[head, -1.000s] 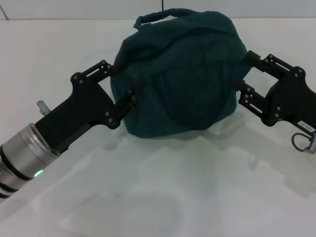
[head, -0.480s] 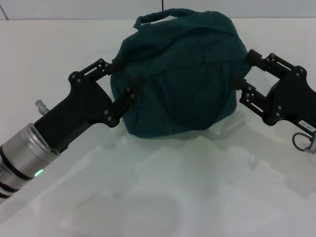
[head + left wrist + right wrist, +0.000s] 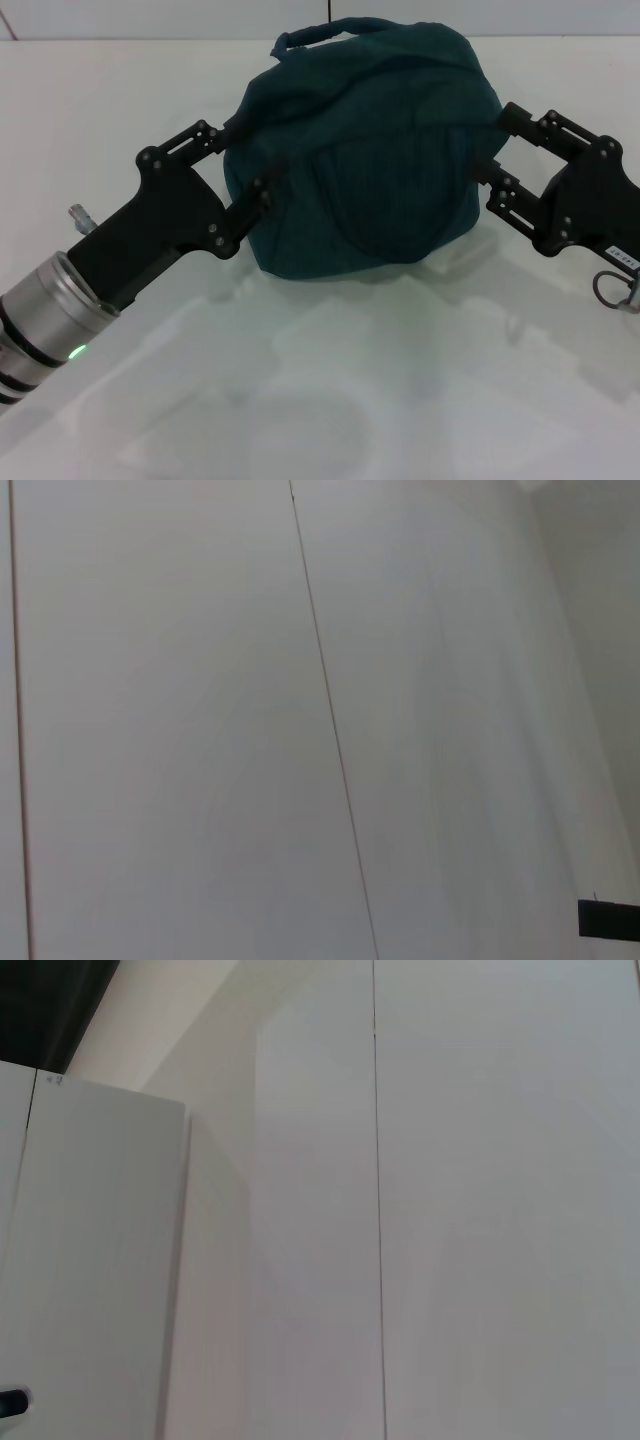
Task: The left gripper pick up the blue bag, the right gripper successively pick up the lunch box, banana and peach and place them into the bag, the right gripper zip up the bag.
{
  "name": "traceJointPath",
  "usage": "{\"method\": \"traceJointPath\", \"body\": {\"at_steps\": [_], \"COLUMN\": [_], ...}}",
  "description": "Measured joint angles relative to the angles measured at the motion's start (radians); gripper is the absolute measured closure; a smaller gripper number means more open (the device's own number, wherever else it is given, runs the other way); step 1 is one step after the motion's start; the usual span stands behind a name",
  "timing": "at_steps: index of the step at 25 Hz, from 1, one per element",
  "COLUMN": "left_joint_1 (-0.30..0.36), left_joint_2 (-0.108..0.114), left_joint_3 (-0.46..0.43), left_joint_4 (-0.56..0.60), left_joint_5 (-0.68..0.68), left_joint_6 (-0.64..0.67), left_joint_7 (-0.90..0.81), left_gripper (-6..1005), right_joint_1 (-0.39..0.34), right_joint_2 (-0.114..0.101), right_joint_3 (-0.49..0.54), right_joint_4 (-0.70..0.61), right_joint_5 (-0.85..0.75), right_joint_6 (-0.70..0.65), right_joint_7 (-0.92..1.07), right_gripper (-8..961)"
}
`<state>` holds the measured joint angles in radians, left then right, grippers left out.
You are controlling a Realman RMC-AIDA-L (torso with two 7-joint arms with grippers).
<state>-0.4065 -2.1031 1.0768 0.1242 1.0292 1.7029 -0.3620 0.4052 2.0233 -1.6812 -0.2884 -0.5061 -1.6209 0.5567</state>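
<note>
We see the blue bag (image 3: 365, 150) bulging and closed near the far edge of the white surface (image 3: 330, 400), at its middle. The left claw (image 3: 244, 163) has its fingers spread against the bag's left side; the right claw (image 3: 497, 145) is spread against the right side. If zipping remains, we should brace the left side and pull steadily. Only the head view shows any of this; both wrist views show blank white panels.
</note>
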Motion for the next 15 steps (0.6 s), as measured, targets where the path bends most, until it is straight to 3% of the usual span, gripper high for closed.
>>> {"method": "traceJointPath", "body": {"at_steps": [15], "left_joint_1": [0.013], "left_joint_2": [0.000], "left_joint_3": [0.004], "left_joint_4": [-0.014], "left_joint_5": [-0.049], "left_joint_6": [0.000], "left_joint_7": [0.000], "left_gripper": [548], "right_joint_1": [-0.003], "right_joint_2": [0.002], "right_joint_3": [-0.008], "right_joint_4": [0.002], "right_joint_5": [0.000], "right_joint_6": [-0.007], "right_joint_7": [-0.052], "right_gripper": [425]}}
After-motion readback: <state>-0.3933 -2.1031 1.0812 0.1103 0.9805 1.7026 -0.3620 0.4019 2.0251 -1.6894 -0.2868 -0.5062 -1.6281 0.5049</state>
